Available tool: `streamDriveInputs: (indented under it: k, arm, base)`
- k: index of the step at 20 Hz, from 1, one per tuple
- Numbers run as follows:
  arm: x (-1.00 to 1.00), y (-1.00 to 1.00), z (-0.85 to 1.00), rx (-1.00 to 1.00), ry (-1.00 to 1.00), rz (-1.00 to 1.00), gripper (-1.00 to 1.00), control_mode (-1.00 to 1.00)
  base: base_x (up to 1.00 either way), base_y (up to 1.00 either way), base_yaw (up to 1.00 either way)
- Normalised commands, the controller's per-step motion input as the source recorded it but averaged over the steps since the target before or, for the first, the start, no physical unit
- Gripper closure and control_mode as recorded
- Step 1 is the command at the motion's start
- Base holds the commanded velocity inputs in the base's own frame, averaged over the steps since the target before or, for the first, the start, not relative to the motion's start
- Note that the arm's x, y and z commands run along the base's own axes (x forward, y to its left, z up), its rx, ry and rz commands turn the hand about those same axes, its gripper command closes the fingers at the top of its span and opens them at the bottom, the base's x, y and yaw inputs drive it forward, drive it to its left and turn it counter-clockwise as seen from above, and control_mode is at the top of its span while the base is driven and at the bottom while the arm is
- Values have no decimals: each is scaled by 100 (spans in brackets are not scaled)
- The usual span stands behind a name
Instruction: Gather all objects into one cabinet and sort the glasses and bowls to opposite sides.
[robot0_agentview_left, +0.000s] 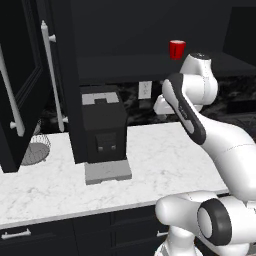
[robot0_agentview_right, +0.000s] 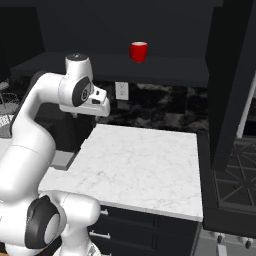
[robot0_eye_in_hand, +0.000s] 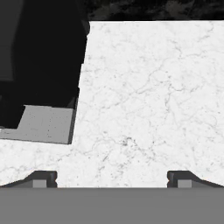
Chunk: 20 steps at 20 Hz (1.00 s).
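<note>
A glossy red mug (robot0_agentview_left: 177, 49) (robot0_agentview_right: 139, 51), one of the glasses, stands upright on the dark shelf (robot0_agentview_left: 130, 67) (robot0_agentview_right: 115, 67) of the open black wall cabinet. The cabinet's door (robot0_agentview_left: 22, 75) hangs open at the left, with a long white bar handle (robot0_agentview_left: 52, 75). My gripper (robot0_agentview_left: 162, 107) (robot0_agentview_right: 100, 111) (robot0_eye_in_hand: 112, 180) hovers above the white marble counter (robot0_eye_in_hand: 148, 96), below and to the left of the mug. It points down and is open, with its fingertips (robot0_eye_in_hand: 43, 178) far apart and nothing between them. The bowls are out of view.
A black coffee machine (robot0_agentview_left: 104, 132) (robot0_eye_in_hand: 39, 57) on a grey base stands on the counter left of the gripper. A wire basket (robot0_agentview_left: 35, 147) sits at the far left. A wall outlet (robot0_agentview_right: 121, 90) is behind. A stove (robot0_agentview_right: 235, 165) adjoins the counter's right edge, and drawers (robot0_agentview_left: 60, 232) lie below.
</note>
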Motion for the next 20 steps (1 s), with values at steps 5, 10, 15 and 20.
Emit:
streamDriveInputs:
  k: [5, 10, 15, 20]
  arm:
    - [-1, -3, 21, 6, -25, 0, -100, -100]
    - [0, 0, 54, 0, -49, -18, -100, -100]
    - [0, 0, 61, 0, -30, -23, -100, -100]
    - [12, -2, 74, 0, -32, -24, -100, -100]
  base:
    - [0, 0, 0]
    - [0, 0, 0]
    - [0, 0, 0]
    - [0, 0, 0]
